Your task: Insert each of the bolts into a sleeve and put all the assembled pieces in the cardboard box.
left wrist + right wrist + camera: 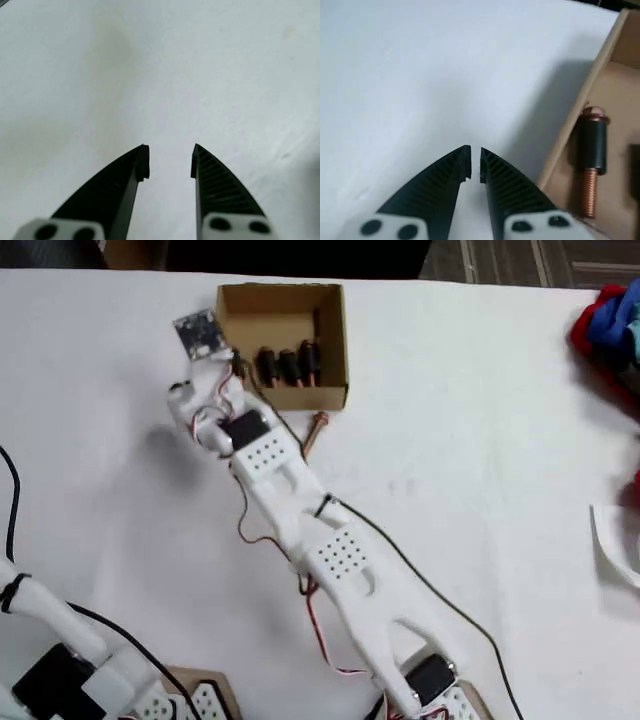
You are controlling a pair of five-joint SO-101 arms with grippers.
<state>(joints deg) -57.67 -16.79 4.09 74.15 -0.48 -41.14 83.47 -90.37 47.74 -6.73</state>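
The cardboard box [331, 320] stands at the back of the white table with three sleeved bolts [288, 367] lying in it. A bare copper bolt [314, 430] lies on the table just in front of the box. My right gripper [475, 165] hangs shut and empty over the table beside the box's outer wall [580, 115]; a copper bolt in a black sleeve [594, 150] lies just inside. My right arm [300, 510] stretches from the front edge to the box's left front corner. My left gripper [170, 162] is open over bare table, holding nothing.
A red and blue bundle [610, 320] and a white curved piece [612, 545] sit at the right edge. The left arm's base [60, 650] and black cables [12, 500] lie at the front left. Wires [420, 580] trail along the right arm.
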